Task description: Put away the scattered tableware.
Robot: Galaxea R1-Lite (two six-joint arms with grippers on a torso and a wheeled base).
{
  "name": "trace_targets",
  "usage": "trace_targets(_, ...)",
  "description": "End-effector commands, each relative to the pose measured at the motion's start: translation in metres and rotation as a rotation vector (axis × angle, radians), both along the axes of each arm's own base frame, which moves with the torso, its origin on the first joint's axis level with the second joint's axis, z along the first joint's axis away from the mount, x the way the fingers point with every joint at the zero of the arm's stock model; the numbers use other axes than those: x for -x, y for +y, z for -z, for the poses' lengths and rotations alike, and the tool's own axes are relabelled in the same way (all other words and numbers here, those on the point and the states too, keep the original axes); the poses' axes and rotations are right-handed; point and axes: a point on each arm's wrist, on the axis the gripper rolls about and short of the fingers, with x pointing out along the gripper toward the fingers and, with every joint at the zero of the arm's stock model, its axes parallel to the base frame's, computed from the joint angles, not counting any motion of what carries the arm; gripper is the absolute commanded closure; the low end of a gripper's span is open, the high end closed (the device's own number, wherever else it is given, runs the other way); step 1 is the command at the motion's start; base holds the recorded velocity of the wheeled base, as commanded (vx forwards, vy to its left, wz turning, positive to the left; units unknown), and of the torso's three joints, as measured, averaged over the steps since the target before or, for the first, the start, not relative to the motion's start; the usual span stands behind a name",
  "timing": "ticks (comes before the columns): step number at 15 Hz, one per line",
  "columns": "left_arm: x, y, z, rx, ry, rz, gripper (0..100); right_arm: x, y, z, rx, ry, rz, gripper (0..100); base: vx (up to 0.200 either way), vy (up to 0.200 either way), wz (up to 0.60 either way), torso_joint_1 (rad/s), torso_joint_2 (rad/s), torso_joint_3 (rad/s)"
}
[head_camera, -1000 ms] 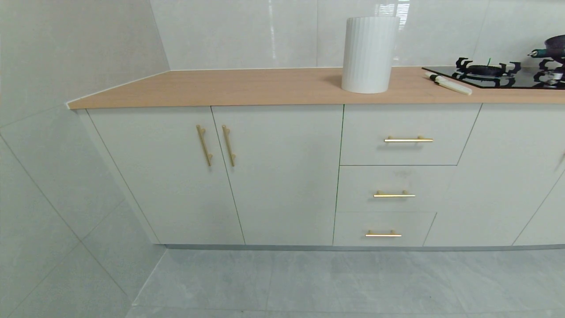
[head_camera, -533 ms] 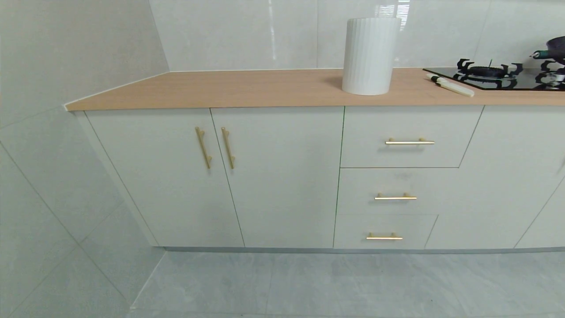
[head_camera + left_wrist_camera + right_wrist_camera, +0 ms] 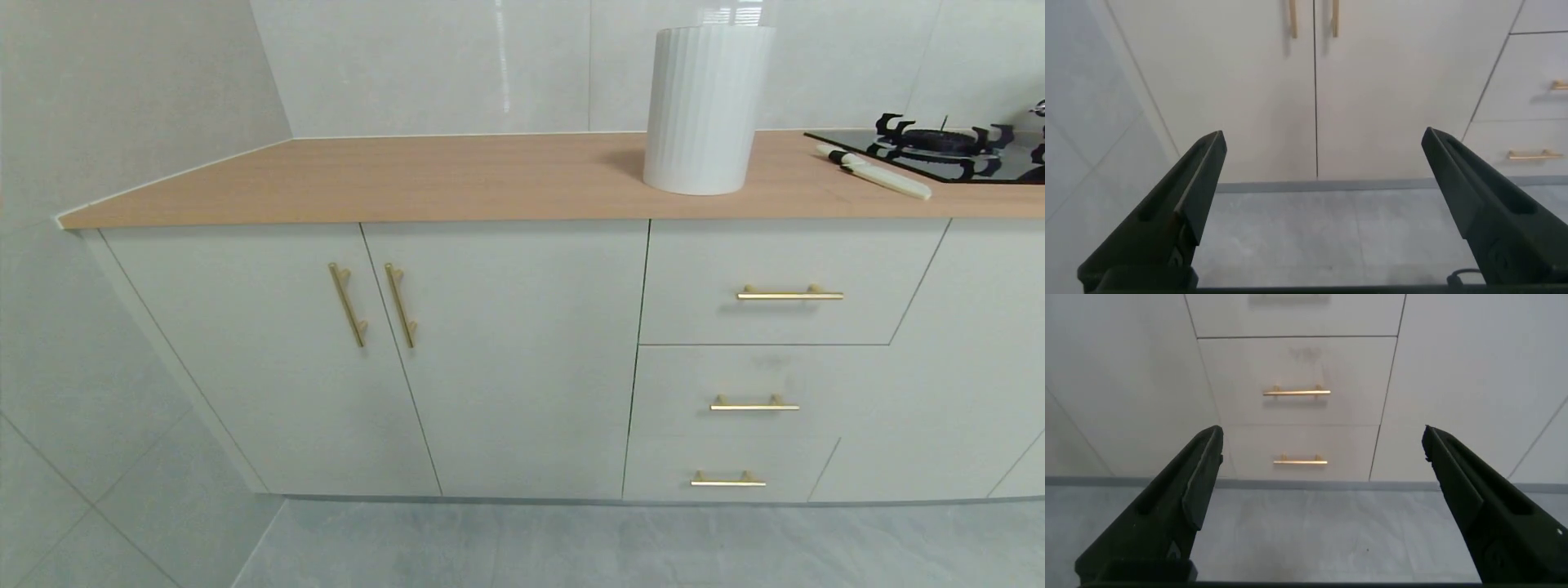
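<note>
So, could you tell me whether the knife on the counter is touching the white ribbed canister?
Apart. The head view shows a stretch of bare countertop between the white ribbed canister and the knife.

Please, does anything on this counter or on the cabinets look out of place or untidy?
Only the knife: it lies loose and slanted on the counter, at the edge of the stove. The white jar stands upright, nothing is spilled, and the cabinet doors and drawers are shut.
</note>
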Motion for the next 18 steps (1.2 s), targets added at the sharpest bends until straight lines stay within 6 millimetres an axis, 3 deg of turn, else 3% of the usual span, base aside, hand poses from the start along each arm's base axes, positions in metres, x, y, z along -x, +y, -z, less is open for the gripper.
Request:
trace_targets(1, -0.0001, 0.0, 0.0, 0.0, 0.001, 0.0, 0, -0.0002, 0.0, 0.0, 0.0, 0.003, -0.001, 0, 0.2, 0.0, 0.0, 0.002, 0.0, 0.002)
trace_targets(16, -0.0001, 0.0, 0.0, 0.0, 0.001, 0.0, 0, -0.0002, 0.0, 0.0, 0.0, 0.003, -0.001, 0, 0.0, 0.0, -0.08, 0.0, 0.0, 0.0)
trace_targets(18, -0.0001, 0.0, 0.0, 0.0, 0.001, 0.0, 0, -0.0002, 0.0, 0.0, 0.0, 0.003, -0.001, 0, 0.2, 0.0, 0.0, -0.002, 0.0, 0.007)
